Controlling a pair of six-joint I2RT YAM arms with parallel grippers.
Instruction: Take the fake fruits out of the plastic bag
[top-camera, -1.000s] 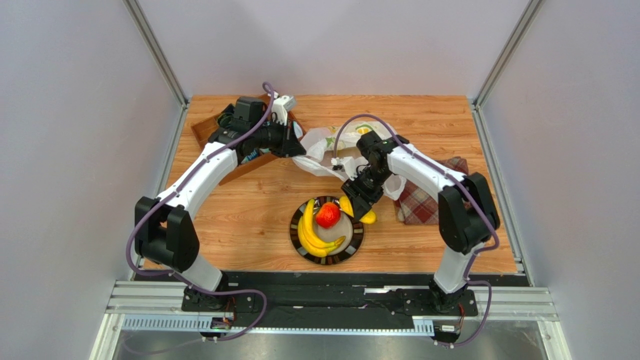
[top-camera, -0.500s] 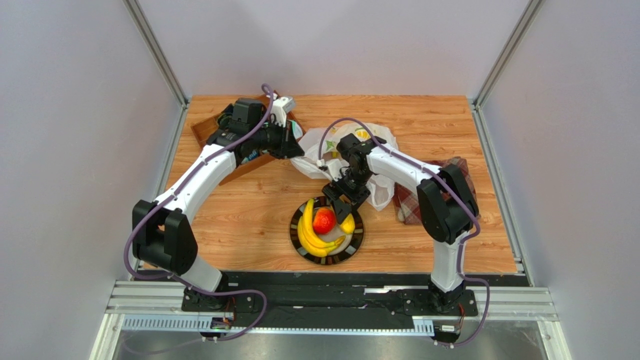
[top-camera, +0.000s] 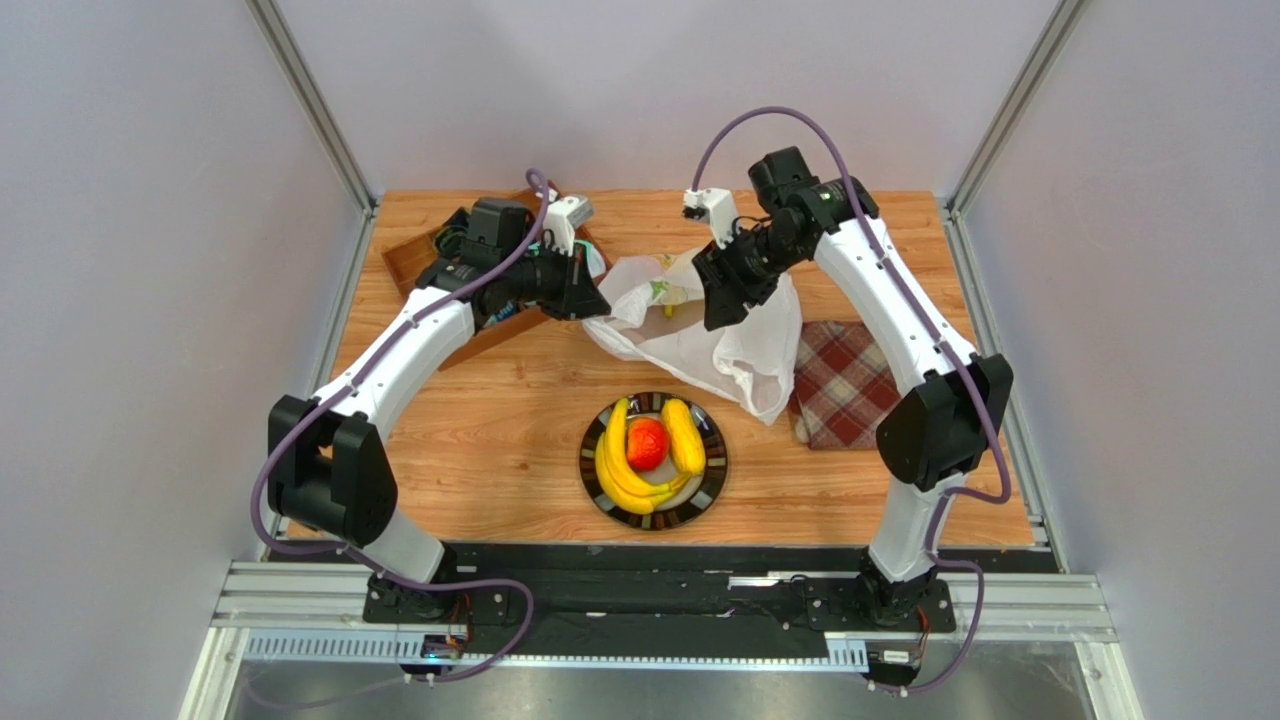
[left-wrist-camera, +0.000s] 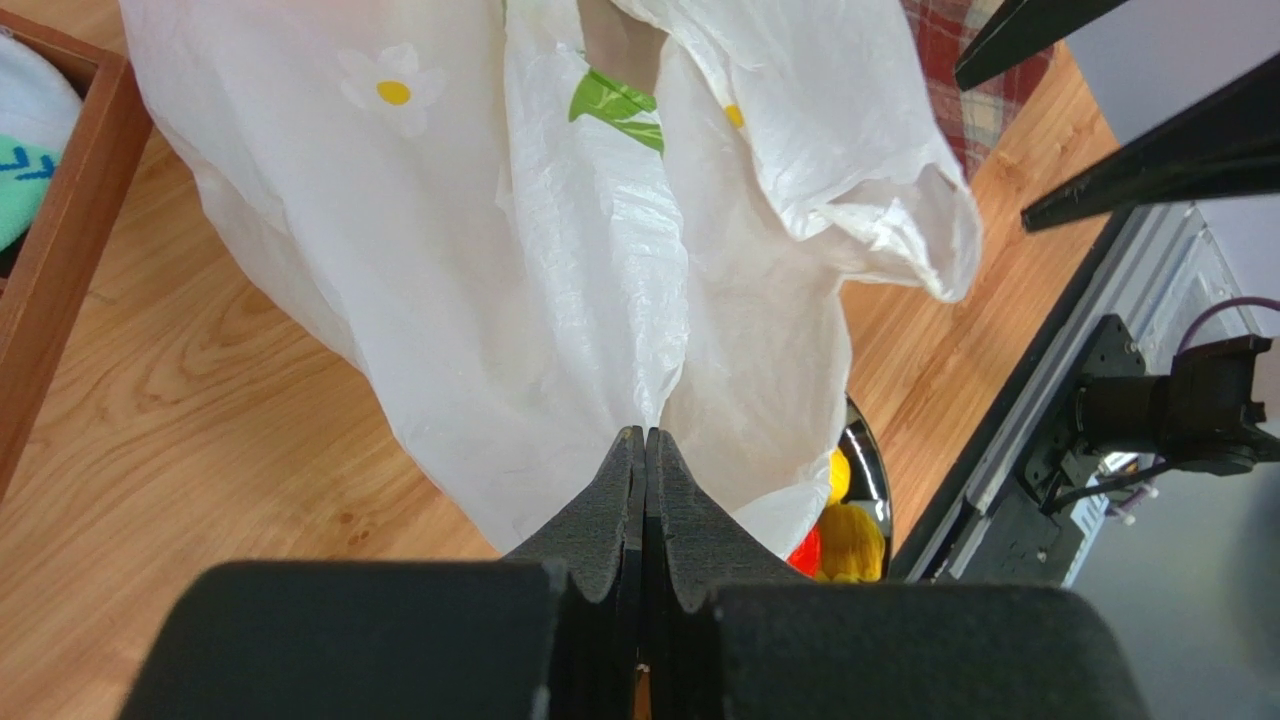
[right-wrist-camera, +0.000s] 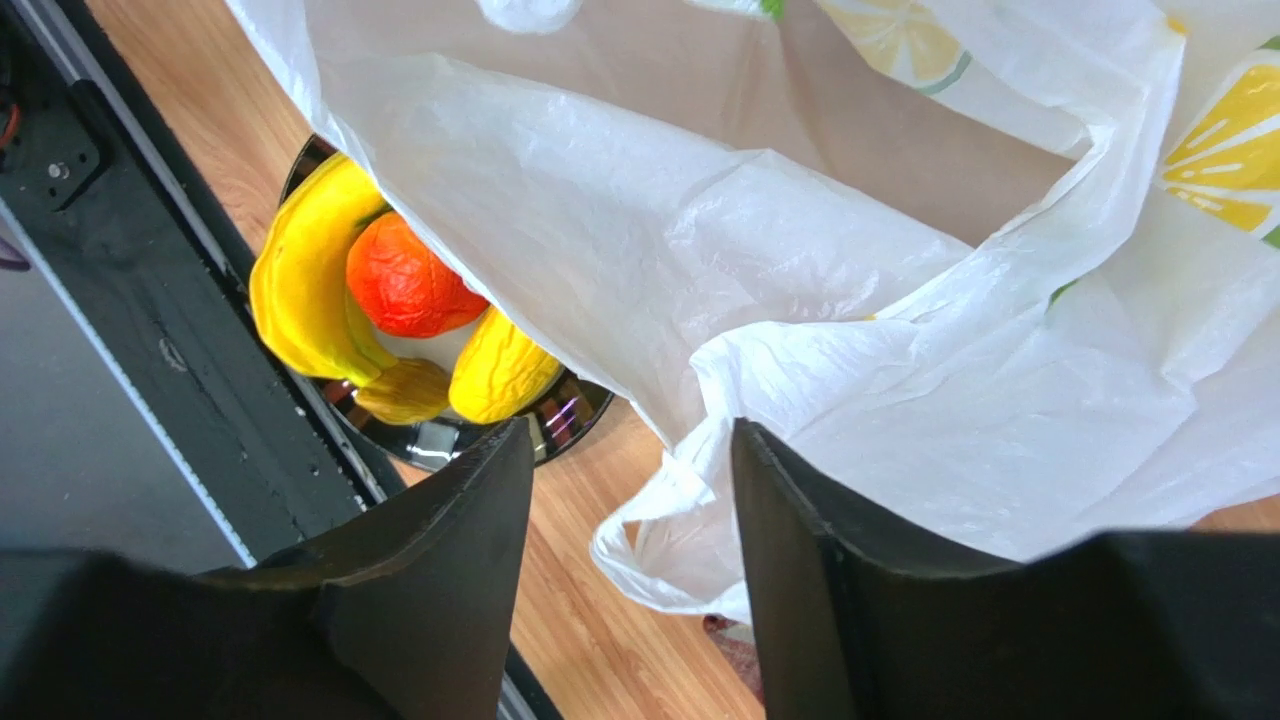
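The white plastic bag (top-camera: 718, 342) hangs stretched over the back middle of the table. My left gripper (top-camera: 600, 297) is shut on its left edge; in the left wrist view the jaws (left-wrist-camera: 643, 438) pinch the thin film (left-wrist-camera: 571, 270). My right gripper (top-camera: 712, 305) hovers open over the bag's top, nothing between its fingers (right-wrist-camera: 631, 438), with the bag (right-wrist-camera: 842, 300) below them. On a dark plate (top-camera: 708, 495) lie yellow bananas (top-camera: 618, 459), a red fruit (top-camera: 648, 443) and another yellow fruit (top-camera: 685, 434). The right wrist view shows these too: the banana (right-wrist-camera: 301, 270), the red fruit (right-wrist-camera: 403, 282).
A red plaid cloth (top-camera: 842, 383) lies right of the bag. A wooden tray (top-camera: 409, 264) sits at the back left under my left arm; its rim (left-wrist-camera: 60, 285) shows in the left wrist view. A black rail (top-camera: 661, 558) runs along the near edge.
My right gripper let a yellow fruit go on the plate, then rose and swung back over the bag's top. The left gripper kept its hold; the bag hangs about as before.
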